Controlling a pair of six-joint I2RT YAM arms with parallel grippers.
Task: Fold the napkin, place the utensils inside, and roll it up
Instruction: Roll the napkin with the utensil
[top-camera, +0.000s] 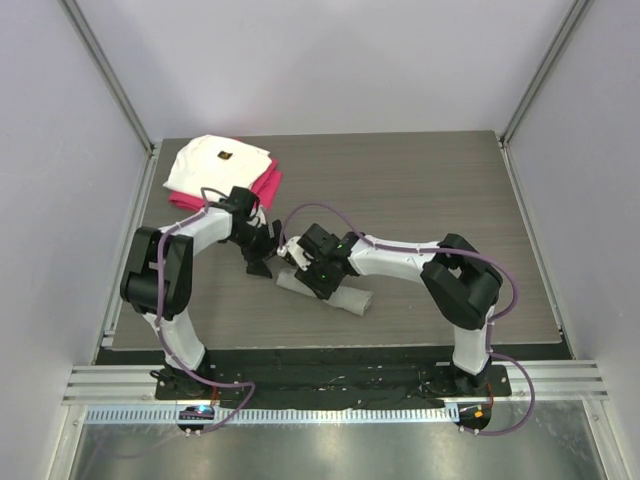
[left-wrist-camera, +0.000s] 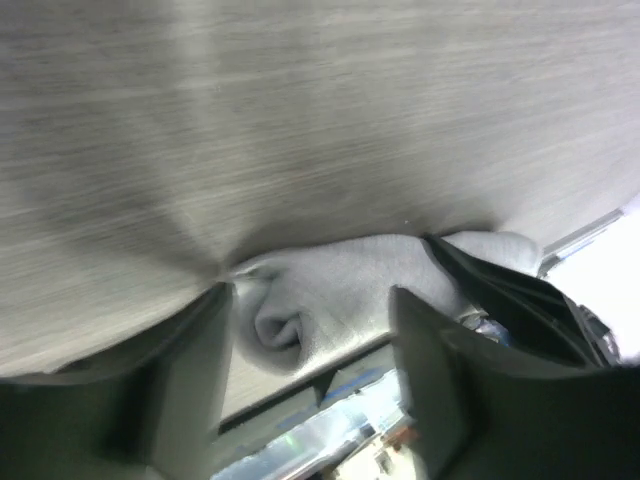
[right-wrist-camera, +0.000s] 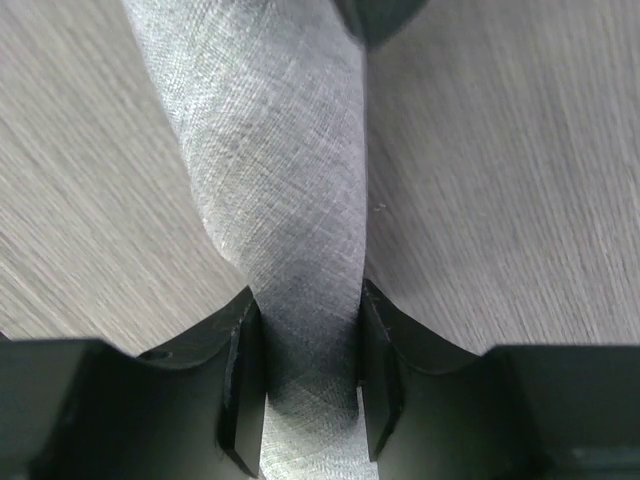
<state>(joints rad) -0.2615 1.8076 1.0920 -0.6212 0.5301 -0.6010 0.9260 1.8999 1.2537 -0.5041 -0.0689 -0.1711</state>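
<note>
Napkin (top-camera: 350, 298), light grey, lies rolled into a tight tube on the wood-grain table (top-camera: 430, 200). It sits in the near middle of the tabletop, slanting in the top view from upper left to lower right. Its lower right end lies bare, and its upper left half sits under the 2 grippers.

The right gripper (right-wrist-camera: 310, 365) comes in from the right and is clamped across the tube. In its wrist view the 2 dark fingers (right-wrist-camera: 240, 380) press against opposite sides of the cloth, and the weave is pinched narrower between them than farther along. The tube runs straight away from that camera across the table. A dark blurred shape (right-wrist-camera: 385, 18) meets it at the top edge of that view, and what it is cannot be told from there.

The left gripper (left-wrist-camera: 312, 300) stands at the tube's upper left end. Its wrist view looks at that end nearly head-on, where the layers of cloth curl in a spiral. Its 2 fingers (left-wrist-camera: 190, 380) are apart with the end of the roll between them, and they do not grip the cloth. They only bracket it. Farther along the roll in that view, the black body of the right gripper shows against the cloth.

At the far left corner of the table, well apart from the napkin, a folded white cloth (top-camera: 215, 160) with a small dark mark lies on top of a magenta-red cloth (top-camera: 268, 187).
</note>
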